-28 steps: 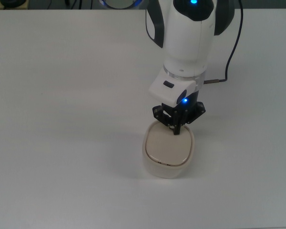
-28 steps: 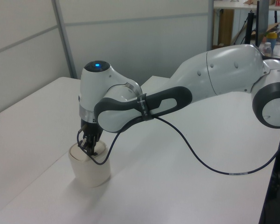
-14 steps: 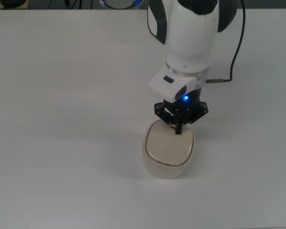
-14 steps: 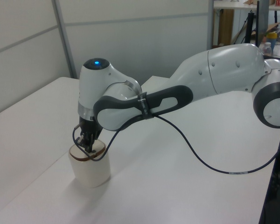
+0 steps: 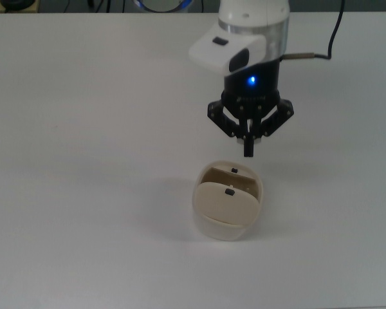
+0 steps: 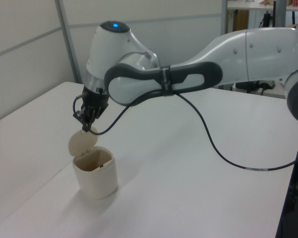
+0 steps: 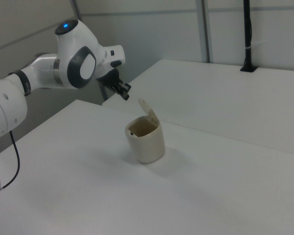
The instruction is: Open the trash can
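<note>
The white worktop (image 5: 83, 129) is plain all round. Nearest the top view's bottom edge stands the trash can (image 5: 227, 219), its lid (image 5: 226, 203) sprung upright, so it looks open. My fingers (image 5: 249, 149) hang beyond it, pressed together, touching nothing.

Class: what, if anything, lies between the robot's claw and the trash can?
Nothing: in the top view only bare white table separates the claw from the trash can, whose lid stands open.

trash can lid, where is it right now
The lid stands raised, tilted up from the trash can rim on the left view's left, just below the gripper, which hangs above it without touching.
</note>
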Controlling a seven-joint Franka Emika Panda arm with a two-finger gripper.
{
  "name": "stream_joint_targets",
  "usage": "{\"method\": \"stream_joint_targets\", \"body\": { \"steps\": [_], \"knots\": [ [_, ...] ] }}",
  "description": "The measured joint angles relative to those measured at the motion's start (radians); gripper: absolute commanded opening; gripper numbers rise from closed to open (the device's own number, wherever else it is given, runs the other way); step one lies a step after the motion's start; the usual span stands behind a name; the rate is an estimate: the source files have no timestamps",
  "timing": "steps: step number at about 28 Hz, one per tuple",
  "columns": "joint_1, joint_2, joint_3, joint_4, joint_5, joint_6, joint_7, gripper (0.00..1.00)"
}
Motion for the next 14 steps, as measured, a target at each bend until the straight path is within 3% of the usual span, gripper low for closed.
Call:
{"method": "stream_joint_targets", "body": {
  "steps": [6,14],
  "knots": [
    [-0.013,-0.048,-0.005,0.0,0.003,-0.119,-0.021,0.0],
    [-0.032,-0.101,-0.013,-0.003,0.003,-0.386,-0.172,0.0]
  ]
}}
